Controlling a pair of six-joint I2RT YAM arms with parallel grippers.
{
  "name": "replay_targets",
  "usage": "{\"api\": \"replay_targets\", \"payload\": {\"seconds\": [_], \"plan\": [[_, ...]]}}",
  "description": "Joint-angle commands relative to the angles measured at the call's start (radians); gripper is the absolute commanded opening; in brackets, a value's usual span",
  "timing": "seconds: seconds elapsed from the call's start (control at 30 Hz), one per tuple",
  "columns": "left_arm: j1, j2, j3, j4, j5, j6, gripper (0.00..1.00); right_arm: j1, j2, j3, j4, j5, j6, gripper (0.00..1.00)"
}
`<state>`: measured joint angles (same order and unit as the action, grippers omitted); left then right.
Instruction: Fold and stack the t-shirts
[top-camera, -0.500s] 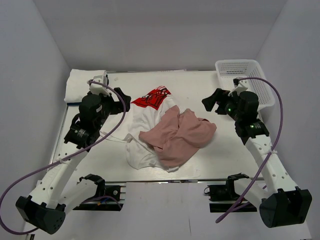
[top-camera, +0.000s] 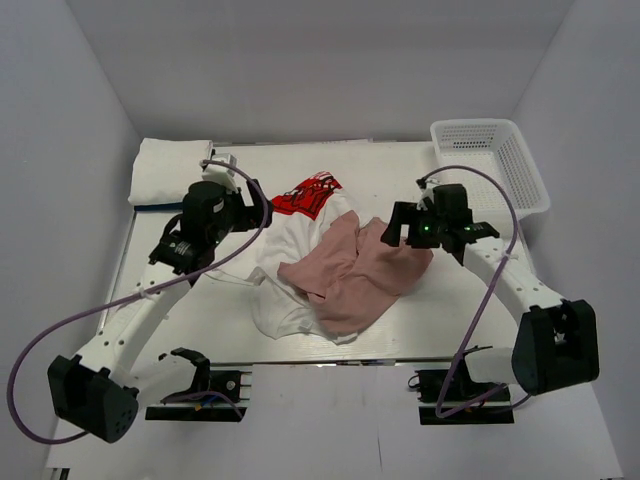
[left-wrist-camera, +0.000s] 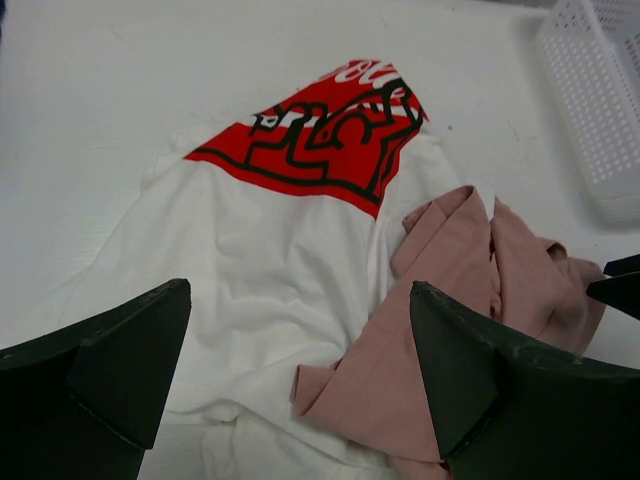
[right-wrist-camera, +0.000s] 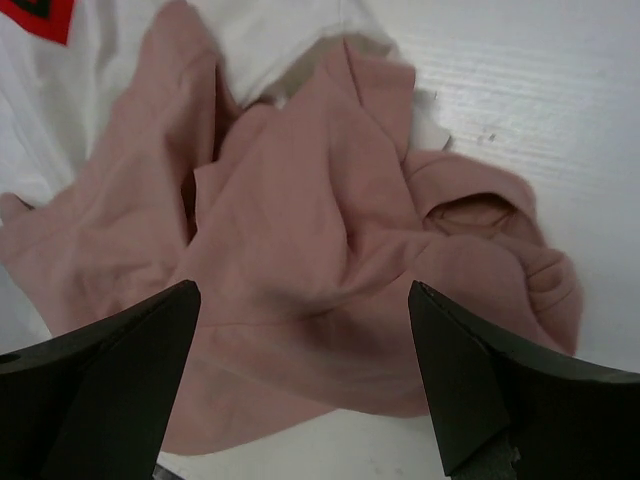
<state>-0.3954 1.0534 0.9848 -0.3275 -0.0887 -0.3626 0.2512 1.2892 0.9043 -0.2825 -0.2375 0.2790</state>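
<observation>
One wide white counter (top-camera: 400, 170) carries everything. Largest on it is the white printed shirt (top-camera: 285, 260), spread and rumpled at the middle, its red graphic toward the far side. The pink shirt (top-camera: 360, 275) is bunched in deep folds on that shirt's right half and spills onto bare counter. A mesh basket (top-camera: 478, 124) sits at the far right corner, a folded white shirt (top-camera: 165, 170) at the far left. The left claw (left-wrist-camera: 300, 290) hovers over the white cloth, fingers apart, holding nothing; the right claw (right-wrist-camera: 303, 287) hangs likewise spread and empty above the pink heap. Both shirts look light, limp and prone to drag each other, so pinching the pink one at a raised fold or hem and lifting it clear seems wisest.
</observation>
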Motion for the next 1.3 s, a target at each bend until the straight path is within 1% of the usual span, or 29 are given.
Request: {"api": "replay_targets", "payload": {"seconds": [0.0,0.13,0.23,0.27,0.3,0.33,0.37,0.4,0.43,0.5,0.63,0.67,0.73,0.77,0.87,0.93,0.97,1.0,1.07,1.1,1.13,1.17,1.2,1.23,1.27], "plan": [[0.003,0.037,-0.017,-0.002,0.070,-0.009,1.00,0.065,0.007,-0.013,-0.017,0.044,-0.003,0.90],[0.003,0.080,-0.017,-0.002,0.089,-0.018,1.00,0.126,0.090,-0.002,0.000,0.136,-0.021,0.90],[0.003,0.105,-0.017,-0.024,0.098,-0.027,1.00,0.177,0.183,0.042,-0.027,0.177,-0.035,0.90],[0.003,0.105,-0.017,-0.024,0.098,-0.027,1.00,0.207,0.232,0.044,-0.029,0.185,-0.031,0.90],[0.003,0.105,-0.017,-0.024,0.098,-0.027,1.00,0.215,0.246,0.042,-0.026,0.187,-0.029,0.90],[0.003,0.105,-0.017,-0.024,0.098,-0.027,1.00,0.226,0.262,0.044,-0.020,0.199,-0.024,0.76],[0.003,0.093,-0.027,-0.024,0.098,-0.027,1.00,0.230,0.291,0.047,-0.017,0.202,-0.002,0.66],[0.003,0.092,-0.028,-0.024,0.098,-0.027,1.00,0.238,0.291,0.045,-0.009,0.202,0.005,0.53],[0.003,0.083,-0.037,-0.024,0.098,-0.027,1.00,0.244,0.292,0.062,-0.007,0.205,0.008,0.22],[0.003,0.074,-0.046,-0.024,0.098,-0.027,1.00,0.253,0.260,0.085,0.005,0.222,0.011,0.00],[0.003,0.065,-0.046,-0.024,0.098,-0.027,1.00,0.252,0.161,0.185,0.005,0.319,-0.001,0.00],[0.003,0.065,-0.046,-0.024,0.098,-0.027,1.00,0.247,0.147,0.264,-0.004,0.357,-0.011,0.00],[0.003,0.065,-0.046,-0.024,0.089,-0.027,1.00,0.246,0.099,0.323,-0.014,0.382,-0.029,0.00],[0.003,0.056,-0.057,-0.024,0.089,-0.027,1.00,0.246,0.093,0.405,-0.012,0.442,-0.035,0.00],[0.003,0.056,-0.066,-0.002,0.098,-0.027,1.00,0.240,0.071,0.520,-0.014,0.532,-0.053,0.00],[0.003,0.056,-0.075,0.011,0.109,-0.027,1.00,0.234,0.078,0.620,0.000,0.573,-0.083,0.00],[0.003,0.068,-0.075,0.021,0.109,-0.036,1.00,0.235,0.084,0.640,0.005,0.578,-0.087,0.00],[0.003,0.068,-0.075,0.021,0.118,-0.036,1.00,0.229,0.096,0.716,0.014,0.605,-0.093,0.00],[0.003,0.105,-0.051,0.010,0.118,-0.036,1.00,0.223,0.139,0.778,0.009,0.662,-0.129,0.00],[0.003,0.105,-0.051,0.010,0.118,-0.036,1.00,0.212,0.156,0.867,0.008,0.766,-0.156,0.00],[0.003,0.117,-0.051,0.001,0.118,-0.036,1.00,0.209,0.200,0.898,0.022,0.805,-0.193,0.00],[0.003,0.117,-0.051,0.001,0.118,-0.036,1.00,0.186,0.215,0.925,0.044,0.864,-0.202,0.00],[0.003,0.128,-0.051,0.001,0.118,-0.036,1.00,0.177,0.229,0.974,0.058,0.892,-0.249,0.00],[0.003,0.128,-0.041,-0.008,0.118,-0.036,1.00,0.168,0.263,1.025,0.125,0.940,-0.309,0.00],[0.003,0.128,-0.041,-0.008,0.109,-0.036,1.00,0.140,0.298,1.082,0.147,1.002,-0.336,0.00]]}}
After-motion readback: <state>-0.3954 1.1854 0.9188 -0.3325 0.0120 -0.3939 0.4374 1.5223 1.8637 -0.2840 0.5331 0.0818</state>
